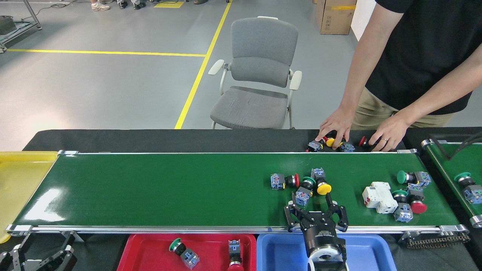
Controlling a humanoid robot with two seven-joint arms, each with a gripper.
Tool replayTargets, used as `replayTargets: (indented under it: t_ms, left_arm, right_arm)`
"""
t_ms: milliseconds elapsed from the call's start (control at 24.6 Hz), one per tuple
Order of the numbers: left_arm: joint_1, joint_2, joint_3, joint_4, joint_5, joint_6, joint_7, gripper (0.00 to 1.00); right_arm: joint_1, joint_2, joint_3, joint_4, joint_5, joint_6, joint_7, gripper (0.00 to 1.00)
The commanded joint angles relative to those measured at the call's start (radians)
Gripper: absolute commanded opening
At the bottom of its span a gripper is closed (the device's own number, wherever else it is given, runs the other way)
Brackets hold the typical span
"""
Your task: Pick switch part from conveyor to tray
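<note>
The conveyor (169,188), a long glossy green belt with silver rails, spans the black-draped worktop (150,139). Behind it stand a grey chair (258,75) and a person (421,60) whose hands touch loose switches on the cloth. A yellow bin (19,180) sits at the belt's left end; a red tray (150,252) holding two switches and a blue tray (282,252) lie along the near edge. The right gripper (315,209) reaches over the near rail, its fingers (290,216) spread apart, just short of a cluster of switch parts (305,184) lying mid-belt. A white breaker (378,196) and more switches lie further right. The left gripper (22,256) rests low at the bottom left, fingers apart.
</note>
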Motion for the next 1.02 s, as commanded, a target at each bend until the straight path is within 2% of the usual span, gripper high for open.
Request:
replayTargets:
  t_ms: [0, 163, 244, 285, 407, 488, 570, 692, 814, 977]
  left_arm:
    - [-0.008, 0.016, 0.004, -0.009, 0.001, -0.002, 0.007, 1.00]
    - [-0.009, 0.016, 0.004, -0.009, 0.001, -0.002, 0.007, 1.00]
    - [-0.012, 0.016, 0.004, -0.009, 0.001, -0.003, 0.007, 1.00]
    - [-0.017, 0.016, 0.004, -0.009, 0.001, -0.003, 0.007, 1.00]
    - [-0.019, 0.016, 0.004, -0.007, 0.001, -0.003, 0.007, 1.00]
    - [-0.019, 0.016, 0.004, -0.007, 0.001, -0.003, 0.007, 1.00]
    - [-0.022, 0.016, 0.004, -0.007, 0.001, -0.003, 0.007, 1.00]
    - [-0.023, 0.016, 0.004, -0.007, 0.001, -0.003, 0.007, 1.00]
    - [-0.023, 0.016, 0.007, -0.007, 0.004, -0.003, 0.007, 1.00]
    - [-0.017, 0.017, 0.013, -0.007, 0.005, -0.005, 0.007, 1.00]
  right_arm:
    - [-0.033, 0.006, 0.002, 0.013, 0.000, 0.020, 0.013, 0.98]
    - [-0.093, 0.007, -0.001, 0.087, -0.006, 0.023, 0.015, 0.98]
    - [-0.122, 0.006, -0.001, 0.125, -0.006, 0.025, 0.016, 0.95]
    - [-0.136, 0.004, -0.001, 0.148, -0.006, 0.025, 0.016, 0.84]
    - [-0.163, -0.002, 0.001, 0.177, -0.006, 0.023, 0.027, 0.62]
    - [-0.166, -0.003, 0.005, 0.184, -0.001, 0.017, 0.042, 0.32]
    - [-0.166, -0.008, 0.019, 0.184, 0.000, 0.011, 0.044, 0.12]
    - [-0.166, -0.022, 0.030, 0.182, -0.006, 0.009, 0.042, 0.04]
    - [-0.157, -0.022, 0.034, 0.156, -0.006, 0.008, 0.041, 0.02]
    - [-0.093, -0.039, 0.171, -0.005, -0.006, -0.009, 0.039, 0.02]
